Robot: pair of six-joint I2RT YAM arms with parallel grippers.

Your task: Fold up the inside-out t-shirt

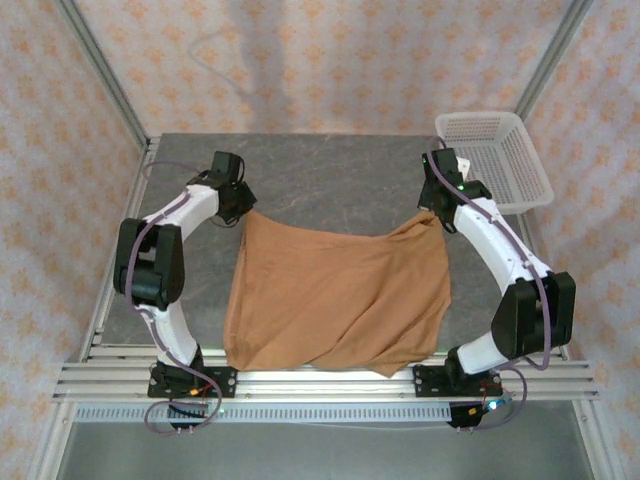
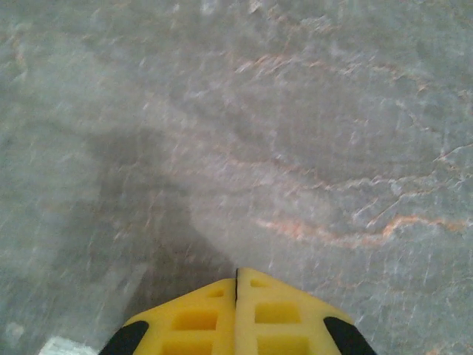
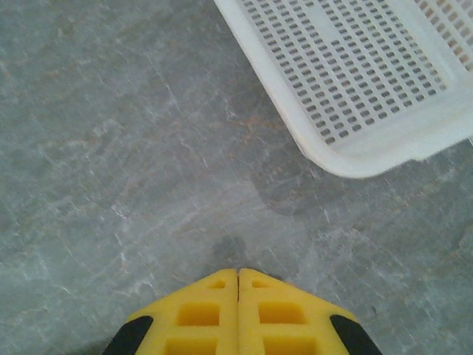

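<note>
Orange-tan cloth, the inside-out t-shirt, lies rumpled and spread across the lower middle of the overhead frame, reaching the front edge of the grey stone-look table. By its upper corners, the left gripper's yellow fingers are empty and starting to open, and the right gripper's are pressed together on the shirt's corner, above bare tabletop. Farther back, upper right, sits a white mesh basket.

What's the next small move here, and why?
Probably open only the left gripper for a fresh grasp and keep the right shut. The left gripper is empty and starting to open at one far corner of the t-shirt, and the right gripper is shut on the other. It lies spread but creased on the table, not yet folded.
</note>
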